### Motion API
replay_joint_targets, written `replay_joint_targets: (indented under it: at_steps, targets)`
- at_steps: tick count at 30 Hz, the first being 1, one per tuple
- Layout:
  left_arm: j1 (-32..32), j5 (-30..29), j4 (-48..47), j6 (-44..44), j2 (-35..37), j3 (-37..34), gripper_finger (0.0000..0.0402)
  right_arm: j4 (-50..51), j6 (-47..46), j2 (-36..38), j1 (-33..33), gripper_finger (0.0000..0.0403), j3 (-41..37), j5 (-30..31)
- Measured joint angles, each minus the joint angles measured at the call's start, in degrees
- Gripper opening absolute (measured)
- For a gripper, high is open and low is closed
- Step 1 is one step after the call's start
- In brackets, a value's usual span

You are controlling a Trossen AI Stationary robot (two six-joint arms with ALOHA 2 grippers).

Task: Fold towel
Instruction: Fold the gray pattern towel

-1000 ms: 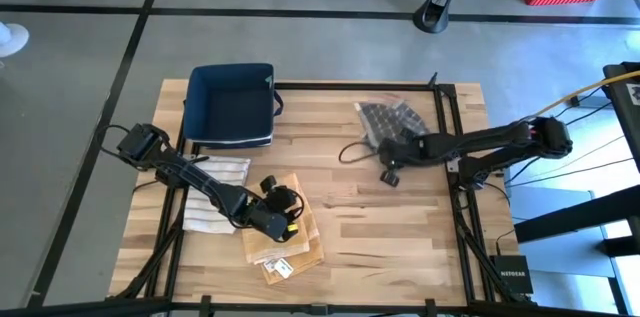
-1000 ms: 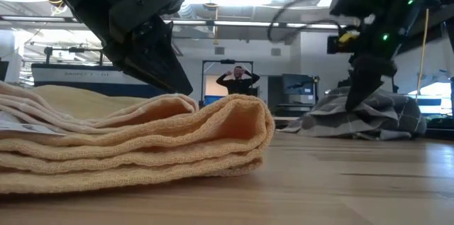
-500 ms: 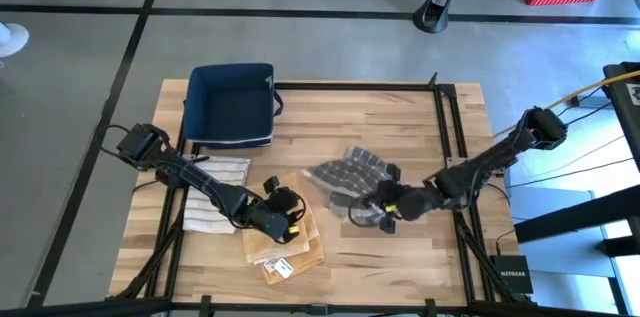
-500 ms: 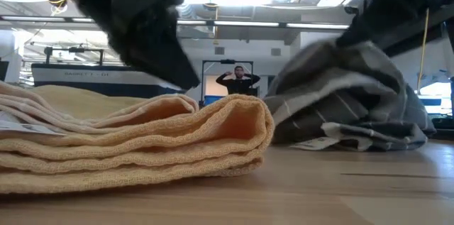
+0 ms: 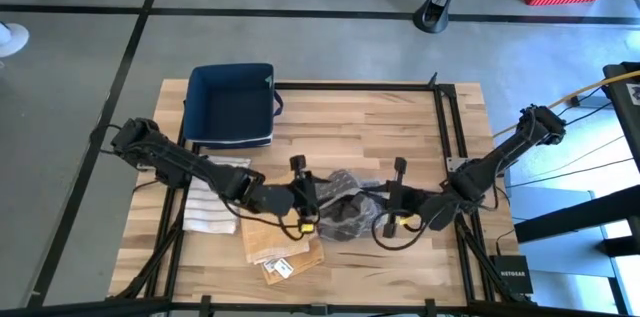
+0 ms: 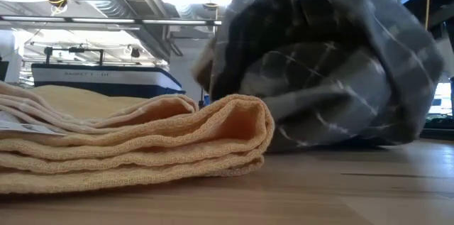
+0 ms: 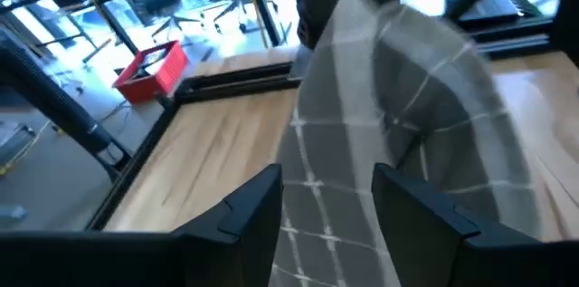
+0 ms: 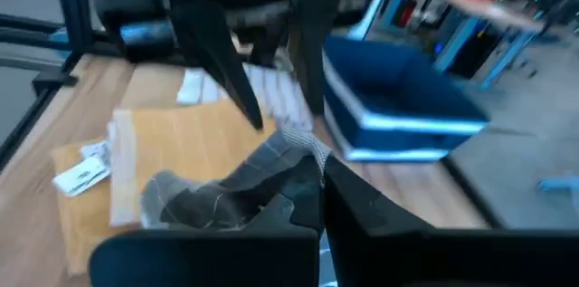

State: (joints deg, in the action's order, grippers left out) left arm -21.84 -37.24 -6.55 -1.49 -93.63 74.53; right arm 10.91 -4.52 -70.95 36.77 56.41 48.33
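Here, the blue bin (image 5: 231, 104) sits beside a striped towel (image 5: 214, 195).

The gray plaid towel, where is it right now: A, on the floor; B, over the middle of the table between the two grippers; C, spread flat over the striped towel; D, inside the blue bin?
B: the gray plaid towel hangs over mid-table between the left gripper and the right gripper, which is shut on it.

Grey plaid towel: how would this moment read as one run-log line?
grey plaid towel: held up over mid-table, beside folded yellow towel | right gripper: shut on towel | left gripper: open at towel | fold: not yet done
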Motion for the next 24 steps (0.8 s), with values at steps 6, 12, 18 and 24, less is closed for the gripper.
replay_joint_targets:
  at_steps: [6,12,18,24]
  targets:
    - [1.26,5.34,0.00,5.36,-0.11,-0.07,0.0164,0.04,0.35,-0.05,-0.04,0.0005,2.58,0.14]
    - [0.53,10.41,-0.40,10.35,-0.11,-0.07,0.0164,0.24,-1.48,-1.42,-0.11,0.0008,1.54,0.47]
    - [-1.65,9.18,0.29,11.32,-0.74,0.33,0.0164,-0.60,-1.50,-2.07,-0.15,0.0009,1.54,1.54]
    - [1.49,1.46,-0.34,13.96,-5.40,0.14,0.0164,-1.03,-1.57,-2.07,-0.15,0.0009,1.76,2.08]
